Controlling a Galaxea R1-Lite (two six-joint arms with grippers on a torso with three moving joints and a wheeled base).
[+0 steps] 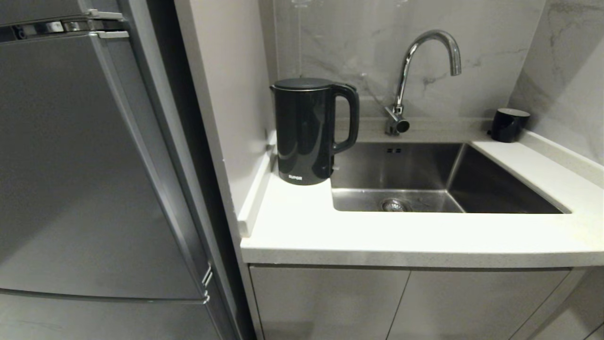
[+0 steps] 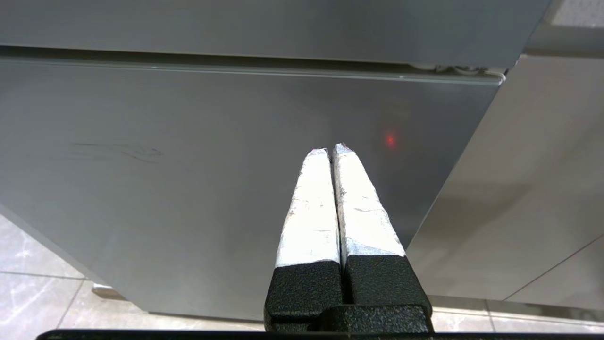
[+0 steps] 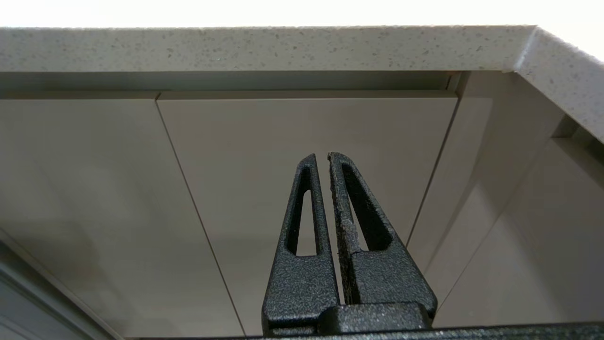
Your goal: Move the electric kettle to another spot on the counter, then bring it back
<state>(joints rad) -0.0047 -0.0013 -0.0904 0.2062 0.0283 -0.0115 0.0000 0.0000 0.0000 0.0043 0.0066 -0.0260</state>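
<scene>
Head view: electric kettle point(image 1: 306, 132) stands upright on the white speckled desk point(image 1: 377, 231), in the back left corner, just beside the left side wall panel point(image 1: 226, 94) and the low upstand. Its loop handle faces right, toward the sink point(image 1: 424, 179); lid on; small white lettering near the base faces the camera. The kettle's base sits right at the sink's left rim. Steel sink is recessed in the desk, drain point(image 1: 394, 204) visible at the front of the basin. Chrome gooseneck tap point(image 1: 415, 71) rises behind the sink, to the right of the kettle, apart from it. A small black cup point(image 1: 508, 124) sits at the back right corner of the desk, well apart from the kettle. Grey fridge point(image 1: 85, 165) fills the left of the view; grey cabinet doors point(image 1: 330, 302) run under the desk. Neither arm shows in the head view. Left wrist view: left pincer point(image 2: 331, 150) closed, white-wrapped fingers pressed together, holding nothing, pointed at the fridge front low near the tiled floor point(image 2: 33, 293); a small red dot point(image 2: 390, 140) shows on the door. Right wrist view: right pincer point(image 3: 323, 154) closed but for a hairline gap, empty, below the desk edge and facing the cabinet doors.
</scene>
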